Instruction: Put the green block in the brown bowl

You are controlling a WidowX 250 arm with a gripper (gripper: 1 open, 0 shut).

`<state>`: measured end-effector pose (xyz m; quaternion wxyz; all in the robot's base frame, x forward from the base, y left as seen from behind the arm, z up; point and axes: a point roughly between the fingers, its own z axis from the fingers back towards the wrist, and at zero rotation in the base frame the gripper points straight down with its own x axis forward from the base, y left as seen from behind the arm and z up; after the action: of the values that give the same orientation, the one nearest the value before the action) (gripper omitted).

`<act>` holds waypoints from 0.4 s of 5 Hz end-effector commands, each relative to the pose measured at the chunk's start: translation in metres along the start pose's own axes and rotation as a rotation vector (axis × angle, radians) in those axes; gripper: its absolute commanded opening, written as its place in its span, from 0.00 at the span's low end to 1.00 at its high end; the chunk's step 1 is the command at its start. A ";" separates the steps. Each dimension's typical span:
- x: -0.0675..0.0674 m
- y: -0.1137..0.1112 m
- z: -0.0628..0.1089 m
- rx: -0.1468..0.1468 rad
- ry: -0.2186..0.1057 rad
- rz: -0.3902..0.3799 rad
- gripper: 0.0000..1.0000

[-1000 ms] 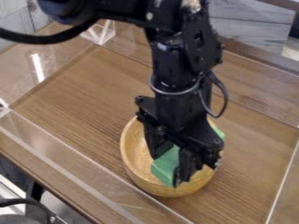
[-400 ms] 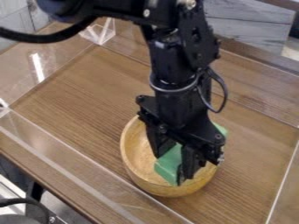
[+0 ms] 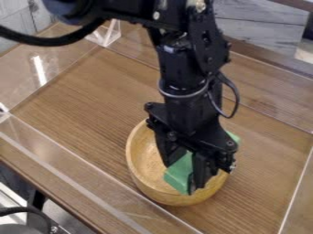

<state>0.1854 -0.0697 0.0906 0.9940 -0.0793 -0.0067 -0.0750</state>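
Note:
The brown bowl point(image 3: 145, 164) sits on the wooden table near the front edge. My black gripper point(image 3: 189, 176) points straight down into it. Its fingers are shut on the green block point(image 3: 181, 171), a bright green bar held tilted between them, over the bowl. A second patch of green point(image 3: 228, 140) shows at the bowl's right rim behind the gripper; I cannot tell whether it is the same block. The arm hides the bowl's far side.
The wooden table point(image 3: 86, 91) is ringed by clear acrylic walls point(image 3: 37, 69). A small clear stand point(image 3: 108, 35) sits at the back left. The table's front edge runs just below the bowl.

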 end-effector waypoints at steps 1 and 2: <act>0.006 0.000 0.004 -0.012 -0.026 0.006 0.00; 0.007 0.001 0.002 -0.021 -0.024 0.011 0.00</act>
<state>0.1858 -0.0695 0.0861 0.9937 -0.0870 -0.0020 -0.0712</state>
